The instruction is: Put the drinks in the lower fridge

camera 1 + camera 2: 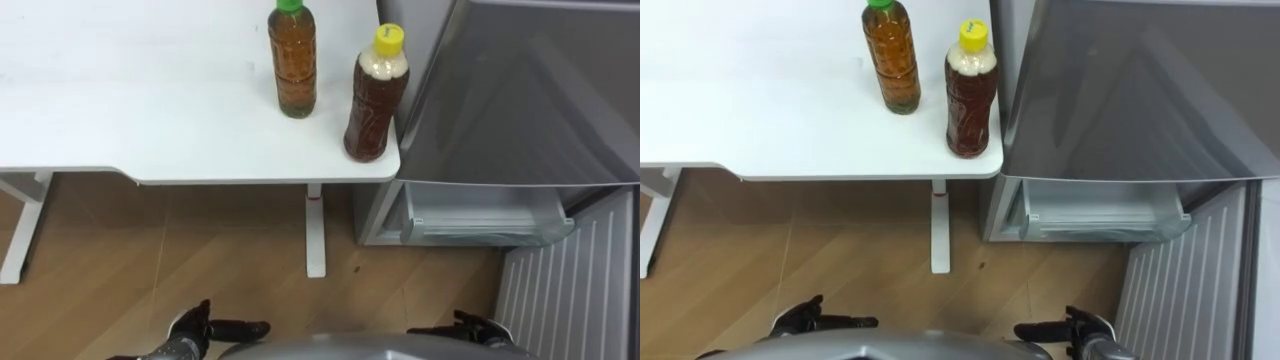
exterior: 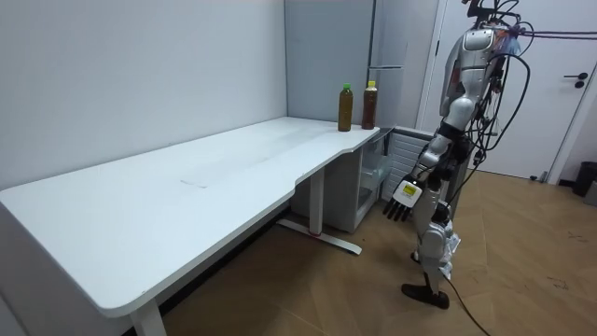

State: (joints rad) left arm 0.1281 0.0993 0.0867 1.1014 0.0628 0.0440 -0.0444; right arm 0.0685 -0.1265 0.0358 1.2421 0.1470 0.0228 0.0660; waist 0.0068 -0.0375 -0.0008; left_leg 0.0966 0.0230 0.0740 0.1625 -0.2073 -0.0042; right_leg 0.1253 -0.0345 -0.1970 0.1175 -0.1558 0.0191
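The long white desk (image 1: 150, 120) runs along the wall, and in the room view the robot stands on the wooden floor (image 1: 230, 260) off the desk's far end, upright, facing that corner; a white desk leg (image 1: 315, 232) comes down to the floor under the corner. Just beside the desk's right end stands the tall grey fridge (image 1: 530, 90), its upper door closed; below the level of the desk top the lower fridge (image 1: 490, 215) is open, showing a pale drawer front; its door (image 1: 570, 285) is swung out, away from the desk, with the ribbed white inner face turned up towards the camera.

Both drinks are on the desk at its right front corner, upright and apart from each other; the green-capped bottle (image 1: 292, 62) of amber drink stands further in from the edge; the yellow-capped bottle (image 1: 376, 100) of darker brown drink stands nearest the corner, close to the fridge side. Each bottle has a clear wrap, but any writing on it is too small to read.

The hands are low, well short of the desk and over the floor; the left hand (image 1: 205, 325) hangs below the desk's front edge with fingers loosely extended and nothing in them; the right hand (image 1: 1080, 332) hangs off the desk's corner, before the open lower fridge, fingers likewise relaxed and empty.
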